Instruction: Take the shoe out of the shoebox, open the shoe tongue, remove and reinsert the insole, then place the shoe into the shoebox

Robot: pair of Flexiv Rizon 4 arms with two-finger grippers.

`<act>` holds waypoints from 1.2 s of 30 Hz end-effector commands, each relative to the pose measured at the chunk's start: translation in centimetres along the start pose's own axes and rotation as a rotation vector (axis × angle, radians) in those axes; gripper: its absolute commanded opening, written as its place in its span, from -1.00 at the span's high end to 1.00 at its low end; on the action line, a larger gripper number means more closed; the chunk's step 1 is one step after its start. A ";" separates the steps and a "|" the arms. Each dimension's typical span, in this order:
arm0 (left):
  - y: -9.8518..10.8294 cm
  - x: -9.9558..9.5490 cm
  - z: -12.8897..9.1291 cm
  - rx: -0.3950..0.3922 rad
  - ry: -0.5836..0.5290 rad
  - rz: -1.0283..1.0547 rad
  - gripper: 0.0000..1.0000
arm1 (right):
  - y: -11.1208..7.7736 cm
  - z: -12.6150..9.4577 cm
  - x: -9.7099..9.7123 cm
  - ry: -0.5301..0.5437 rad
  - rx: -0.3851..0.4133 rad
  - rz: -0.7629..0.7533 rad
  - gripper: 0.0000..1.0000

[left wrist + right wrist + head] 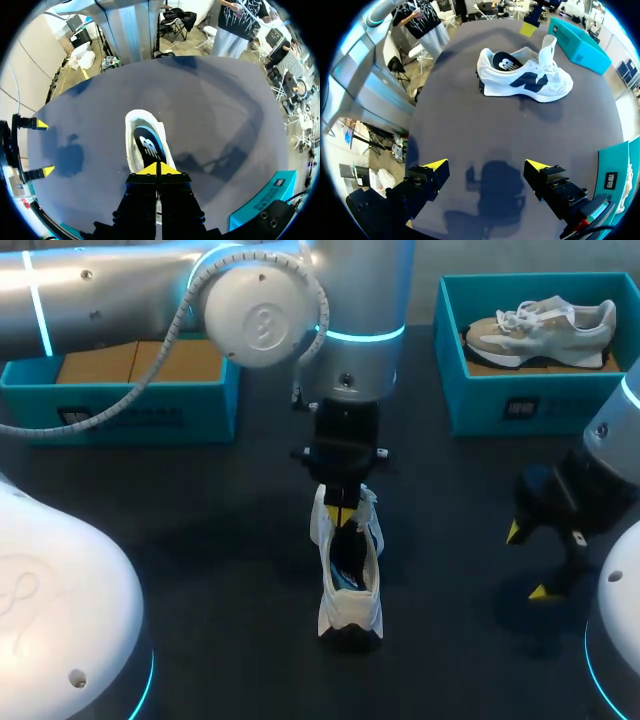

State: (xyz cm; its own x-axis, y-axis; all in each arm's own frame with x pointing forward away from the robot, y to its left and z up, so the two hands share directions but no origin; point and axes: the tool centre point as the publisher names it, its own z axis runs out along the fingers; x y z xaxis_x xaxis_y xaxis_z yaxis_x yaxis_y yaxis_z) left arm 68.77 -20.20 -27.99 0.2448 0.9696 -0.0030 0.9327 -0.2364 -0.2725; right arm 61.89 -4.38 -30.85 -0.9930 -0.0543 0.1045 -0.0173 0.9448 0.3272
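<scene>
At the far left stands a teal shoebox (150, 405) with brown cardboard (100, 365) inside. My left gripper (345, 514) hangs over the white sneaker (350, 595), which lies in the middle of the table (200, 540). Its fingers are pressed together at the raised tongue (550, 45); whether they pinch it I cannot tell. My right gripper (526, 561) is wide open and holds nothing. Behind it a second shoebox (470, 405) holds a beige sneaker (545, 328).

We see a dark counter (200, 540) filling most of the frame. At the upper right an open teal box (520, 405) stands on it, reaching the frame's right edge. Inside it lies a beige-and-white sneaker (545, 328) with white laces, its toe toward the frame's left, resting on a brown lining.
</scene>
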 end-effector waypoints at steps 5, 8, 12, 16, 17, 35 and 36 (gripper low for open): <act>0.2 -1.2 2.0 0.001 0.105 0.042 1.00 | 0.0 0.1 0.1 -0.003 0.002 0.000 -1.00; 0.6 -1.5 2.8 0.005 0.136 0.062 1.00 | 0.0 0.1 0.1 -0.003 0.002 0.000 -1.00; 1.1 -1.6 3.7 0.017 0.179 0.072 1.00 | 0.0 0.1 0.1 -0.003 0.002 0.000 -1.00; 1.5 -1.5 4.5 0.024 0.197 0.083 1.00 | 0.0 0.1 0.1 -0.003 0.002 0.000 -1.00; 1.6 -1.4 4.7 0.029 0.198 0.084 1.00 | 0.0 0.1 0.1 -0.003 0.002 0.000 -1.00; 2.3 0.3 8.1 0.018 0.264 0.103 1.00 | 0.0 0.1 0.1 -0.003 0.002 0.000 -1.00; 2.2 0.4 8.2 0.017 0.268 0.104 1.00 | 0.0 0.1 0.1 -0.003 0.002 0.000 -1.00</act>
State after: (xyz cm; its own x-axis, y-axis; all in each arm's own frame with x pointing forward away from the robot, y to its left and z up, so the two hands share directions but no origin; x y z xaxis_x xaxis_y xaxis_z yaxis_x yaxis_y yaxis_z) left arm 68.78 -20.06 -36.27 0.4016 0.8882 0.2232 0.8946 -0.3283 -0.3032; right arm 61.88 -4.37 -30.89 -0.9931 -0.0546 0.1038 -0.0177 0.9448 0.3272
